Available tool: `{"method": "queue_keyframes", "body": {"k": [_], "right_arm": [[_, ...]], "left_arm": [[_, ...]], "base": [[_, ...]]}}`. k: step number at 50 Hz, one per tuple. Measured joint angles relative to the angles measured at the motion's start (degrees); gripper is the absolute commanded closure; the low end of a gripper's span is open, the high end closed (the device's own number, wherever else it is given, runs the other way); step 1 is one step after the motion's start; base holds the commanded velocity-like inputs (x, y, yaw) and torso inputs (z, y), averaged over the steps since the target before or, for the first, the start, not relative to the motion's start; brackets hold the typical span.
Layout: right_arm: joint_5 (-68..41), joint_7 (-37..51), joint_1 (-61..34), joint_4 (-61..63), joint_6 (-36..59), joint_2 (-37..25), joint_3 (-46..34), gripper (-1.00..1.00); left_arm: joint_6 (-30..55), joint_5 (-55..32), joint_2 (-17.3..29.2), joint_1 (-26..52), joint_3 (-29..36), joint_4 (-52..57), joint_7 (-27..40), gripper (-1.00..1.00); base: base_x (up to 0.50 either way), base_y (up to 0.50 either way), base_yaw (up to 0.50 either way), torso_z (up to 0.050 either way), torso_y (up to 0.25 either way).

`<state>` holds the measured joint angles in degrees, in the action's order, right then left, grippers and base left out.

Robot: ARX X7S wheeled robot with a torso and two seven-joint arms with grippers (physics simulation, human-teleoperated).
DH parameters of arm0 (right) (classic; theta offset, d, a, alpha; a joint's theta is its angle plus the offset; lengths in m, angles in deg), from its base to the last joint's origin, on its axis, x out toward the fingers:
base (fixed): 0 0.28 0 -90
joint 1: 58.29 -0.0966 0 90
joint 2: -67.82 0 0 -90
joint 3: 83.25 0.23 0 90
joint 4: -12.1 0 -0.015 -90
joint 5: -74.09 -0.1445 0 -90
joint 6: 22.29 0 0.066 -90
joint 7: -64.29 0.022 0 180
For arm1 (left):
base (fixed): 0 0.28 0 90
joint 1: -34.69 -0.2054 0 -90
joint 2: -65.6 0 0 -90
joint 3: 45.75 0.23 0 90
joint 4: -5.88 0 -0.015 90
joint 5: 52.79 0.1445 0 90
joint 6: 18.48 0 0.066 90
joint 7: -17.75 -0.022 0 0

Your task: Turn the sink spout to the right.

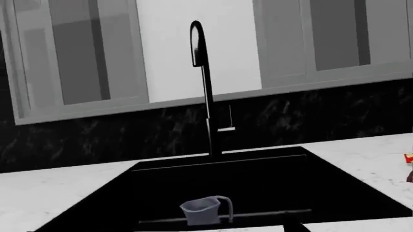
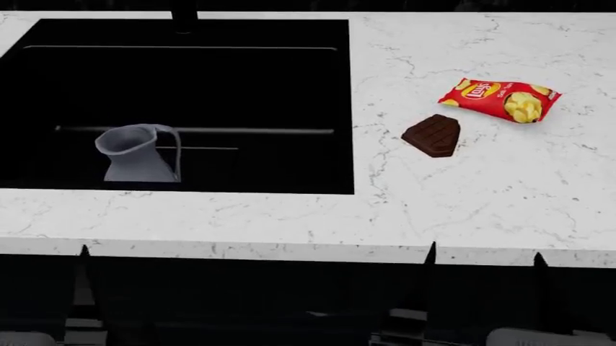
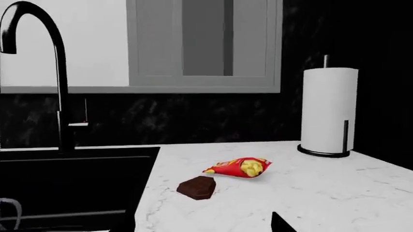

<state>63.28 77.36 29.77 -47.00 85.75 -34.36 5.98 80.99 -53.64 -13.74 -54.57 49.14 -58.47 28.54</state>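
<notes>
The sink spout is a slim black column with an arched top, standing behind the sink. Its pale tab sticks out at the side. The right wrist view shows the spout arching over the black basin. In the head view only the spout's base shows, at the sink's far rim. My left gripper and right gripper are open, empty and low at the counter's front edge, far from the spout. One left fingertip shows in the head view. The right gripper faces the counter.
A grey pitcher stands in the basin at its near left. A red chips bag and a brown chocolate bar lie on the white marbled counter right of the sink. A paper towel roll stands at the back right.
</notes>
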Motion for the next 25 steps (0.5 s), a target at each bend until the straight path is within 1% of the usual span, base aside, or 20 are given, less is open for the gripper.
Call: {"method": "queue_keyframes", "body": {"k": [12,25], "right_arm": [[-1.8,2.2,-1.0,8.7,6.2,-2.3,2.5,-1.0],[-2.9,3.9,-4.2,14.6,12.8,-4.9,4.1,-1.0]], "left_arm": [[6.1,-1.0,1.5,1.4,-3.1,9.6,1.2,-1.0],[11.2,-2.7,2.6,3.3,-7.2,15.8,2.9,-1.0]], "base": [[0.0,0.0,0.0,0.0,0.0],[0.0,0.0,0.0,0.0,0.0]]}}
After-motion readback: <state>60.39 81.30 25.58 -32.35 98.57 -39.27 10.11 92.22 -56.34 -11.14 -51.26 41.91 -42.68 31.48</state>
